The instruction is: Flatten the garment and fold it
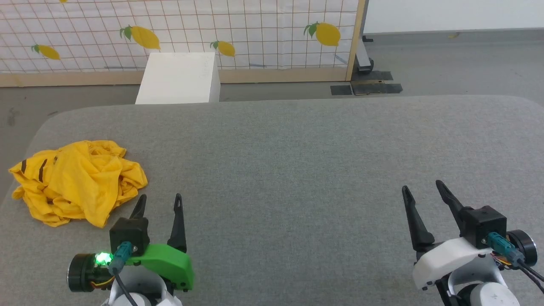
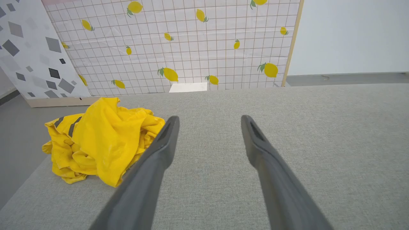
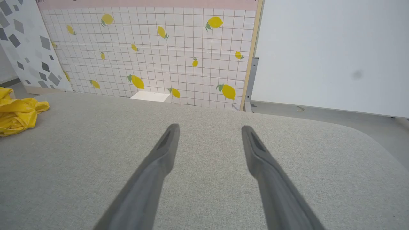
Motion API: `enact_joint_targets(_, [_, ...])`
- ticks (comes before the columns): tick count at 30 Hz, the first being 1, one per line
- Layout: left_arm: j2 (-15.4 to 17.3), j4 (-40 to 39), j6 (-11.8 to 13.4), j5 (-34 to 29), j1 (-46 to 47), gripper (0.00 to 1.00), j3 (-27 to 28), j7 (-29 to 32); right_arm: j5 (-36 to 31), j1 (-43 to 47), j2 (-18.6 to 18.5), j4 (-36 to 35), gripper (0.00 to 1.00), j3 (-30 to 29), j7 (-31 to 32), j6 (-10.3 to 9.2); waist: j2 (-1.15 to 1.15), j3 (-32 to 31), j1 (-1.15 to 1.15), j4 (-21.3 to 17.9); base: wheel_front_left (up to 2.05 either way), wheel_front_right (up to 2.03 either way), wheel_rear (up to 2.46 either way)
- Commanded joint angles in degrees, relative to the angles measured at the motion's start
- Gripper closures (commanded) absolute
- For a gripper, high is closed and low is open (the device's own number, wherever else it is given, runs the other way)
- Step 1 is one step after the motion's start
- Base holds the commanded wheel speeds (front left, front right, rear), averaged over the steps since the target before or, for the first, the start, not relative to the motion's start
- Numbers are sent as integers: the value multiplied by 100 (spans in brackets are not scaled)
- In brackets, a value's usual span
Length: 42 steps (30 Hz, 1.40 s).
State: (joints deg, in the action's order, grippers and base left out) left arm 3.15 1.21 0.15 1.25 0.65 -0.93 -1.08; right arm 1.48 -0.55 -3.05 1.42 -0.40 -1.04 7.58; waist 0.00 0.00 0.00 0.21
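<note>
T-shirt [image 1: 78,182], bright yellow soft cloth, black-striped, heaped at left edge of grey fabric worktop [image 1: 289,170]. Left gripper [image 1: 160,196] just beside, right gripper [image 1: 422,185] well apart, both wide, empty. Likely light, limp; hems apparently buried, so pinch an outer fold.

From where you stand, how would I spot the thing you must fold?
Start at the grey table. At its left end, beside the left tool, lies the garment, a crumpled heap. It is bright yellow cloth with black stripes, unlike the flat lemons printed on the screen behind.
</note>
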Motion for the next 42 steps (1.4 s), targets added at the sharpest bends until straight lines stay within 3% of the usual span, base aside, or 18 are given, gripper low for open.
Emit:
enact_joint_targets(1, [-2,34,47,43,10,0,-19,-58,61,68,2,48,0,-19,-60,-1,0,-2,0,20,0,0,0])
enact_joint_targets(8, [11,106,87,99,5,0,-37,-142,131,106,3,132,0,-35,-142,-1,0,-19,0,166,0,0,0])
enact_joint_targets(42, [103,365,319,413,-120,0,-184,-572,557,255,8,543,0,-89,-572,-4,0,-83,0,1630,0,0,0])
